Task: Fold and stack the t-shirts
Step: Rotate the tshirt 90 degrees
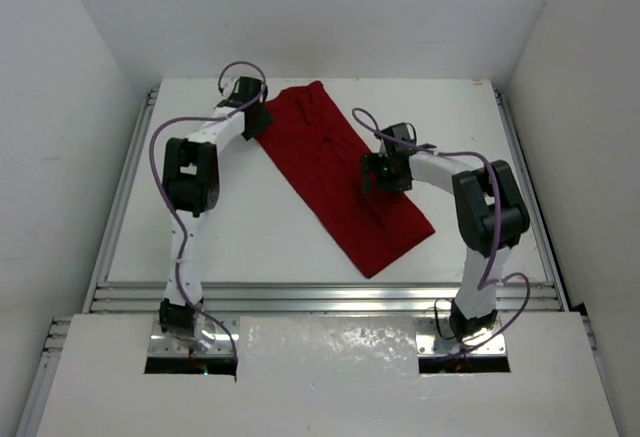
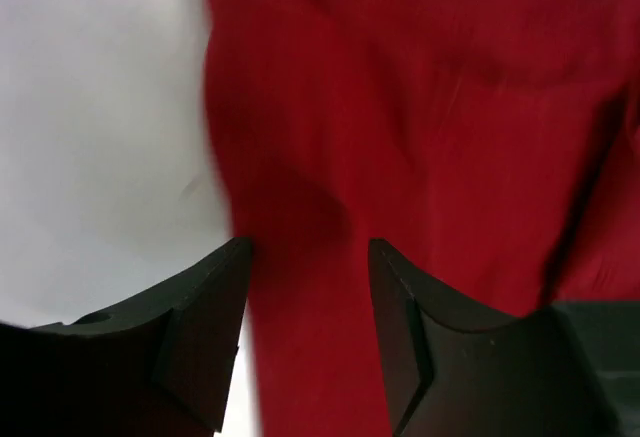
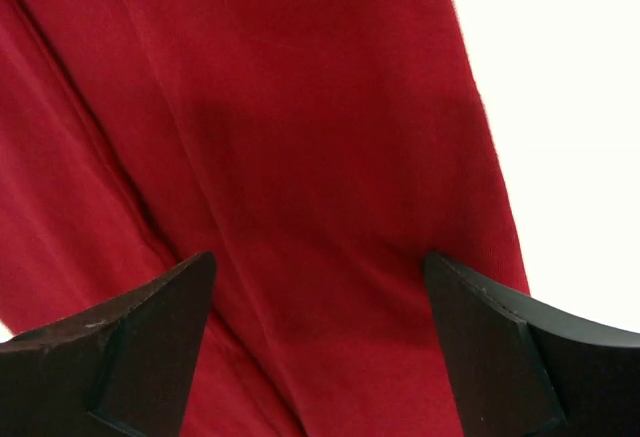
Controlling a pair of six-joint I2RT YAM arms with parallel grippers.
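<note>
The dark red t-shirt (image 1: 330, 172) lies flat on the white table as a long narrow strip, running from the back centre to the front right. My left gripper (image 1: 258, 122) is open at the strip's far left edge. In the left wrist view the shirt (image 2: 450, 137) fills the right side, and its left edge runs between the spread jaws of the left gripper (image 2: 308, 257). My right gripper (image 1: 383, 175) is open over the strip's right side, about halfway along. In the right wrist view the right gripper (image 3: 318, 272) is spread wide just over the shirt (image 3: 300, 107), holding nothing.
The white table (image 1: 230, 227) is bordered by metal rails on the left (image 1: 125, 197) and right (image 1: 520, 167), with white walls behind and at both sides. Purple cables loop along both arms.
</note>
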